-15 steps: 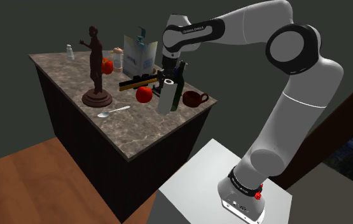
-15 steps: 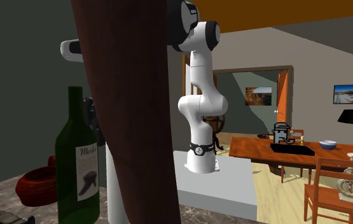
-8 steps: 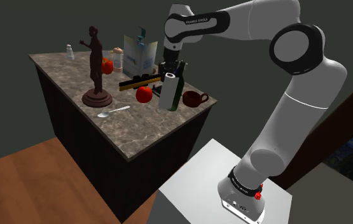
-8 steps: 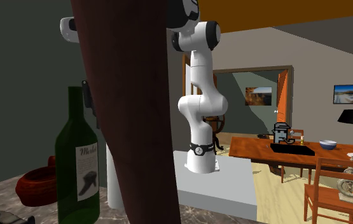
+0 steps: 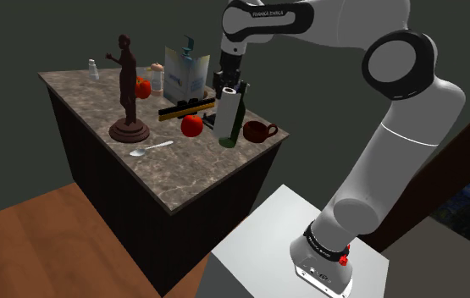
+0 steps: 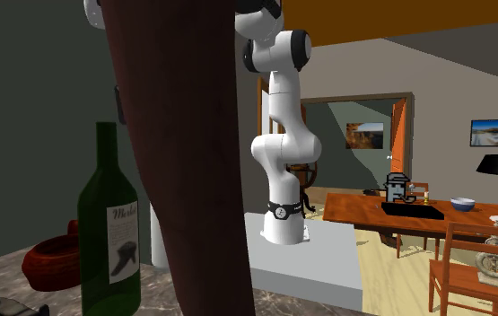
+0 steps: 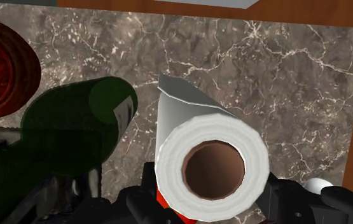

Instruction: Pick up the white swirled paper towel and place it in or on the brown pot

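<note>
The white paper towel roll (image 5: 229,115) hangs upright just above the marble counter (image 5: 182,173), with my gripper (image 5: 227,90) shut on its top end. In the wrist view the roll (image 7: 210,167) and its brown core sit between my black fingers (image 7: 138,202), right beside a green wine bottle (image 7: 83,130). The brown pot (image 5: 259,131) stands on the counter corner just beyond the bottle (image 5: 238,129); the wrist view catches its reddish-brown inside (image 7: 2,69). In the second exterior view the roll (image 6: 159,238) shows as a white strip between the bottle (image 6: 109,238) and a dark statue.
A tall dark statue (image 5: 128,89) stands mid-counter and blocks much of the second exterior view (image 6: 184,153). A red apple (image 5: 191,126), a black and yellow bar (image 5: 184,110), a spoon (image 5: 150,149) and a carton (image 5: 184,72) also crowd the counter.
My gripper has risen with the paper towel roll clasped in it, lifting the roll's base off the counter. The bottle, pot and other things have not moved.
</note>
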Robot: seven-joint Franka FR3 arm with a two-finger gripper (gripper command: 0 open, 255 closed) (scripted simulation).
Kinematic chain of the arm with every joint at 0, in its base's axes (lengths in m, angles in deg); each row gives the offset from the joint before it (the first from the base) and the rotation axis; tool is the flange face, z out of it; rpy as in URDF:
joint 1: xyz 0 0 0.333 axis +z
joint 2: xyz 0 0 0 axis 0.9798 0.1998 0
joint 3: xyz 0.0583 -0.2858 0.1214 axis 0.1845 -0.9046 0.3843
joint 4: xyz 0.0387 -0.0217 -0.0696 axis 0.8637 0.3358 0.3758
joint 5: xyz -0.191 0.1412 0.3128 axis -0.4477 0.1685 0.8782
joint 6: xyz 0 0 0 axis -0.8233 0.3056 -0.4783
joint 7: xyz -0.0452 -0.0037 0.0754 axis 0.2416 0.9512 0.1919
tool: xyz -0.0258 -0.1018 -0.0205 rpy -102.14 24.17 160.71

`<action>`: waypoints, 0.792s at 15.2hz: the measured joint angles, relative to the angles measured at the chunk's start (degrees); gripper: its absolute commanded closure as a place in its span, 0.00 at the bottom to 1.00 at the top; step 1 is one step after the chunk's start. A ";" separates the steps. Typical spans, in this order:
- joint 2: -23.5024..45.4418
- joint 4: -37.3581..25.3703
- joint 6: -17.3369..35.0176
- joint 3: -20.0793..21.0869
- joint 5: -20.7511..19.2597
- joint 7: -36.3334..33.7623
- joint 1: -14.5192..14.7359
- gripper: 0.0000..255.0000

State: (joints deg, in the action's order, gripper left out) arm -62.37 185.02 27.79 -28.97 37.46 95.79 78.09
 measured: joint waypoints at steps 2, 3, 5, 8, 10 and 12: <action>-0.16 -1.29 -1.45 -0.03 -0.01 0.07 -0.04 1.00; -0.13 -2.05 -2.17 -0.02 -0.01 0.03 -0.01 1.00; -0.15 -3.54 -3.69 -0.05 -0.01 0.12 -0.05 1.00; -0.20 -5.76 -5.95 -0.07 -0.01 0.18 -0.07 1.00; -0.07 -7.51 -7.59 -0.07 0.01 0.19 -0.07 1.00; 0.07 -9.23 -9.17 -0.10 0.02 0.31 -0.12 1.00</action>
State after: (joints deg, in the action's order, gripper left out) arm -62.30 175.79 18.62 -29.08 37.49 96.09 77.97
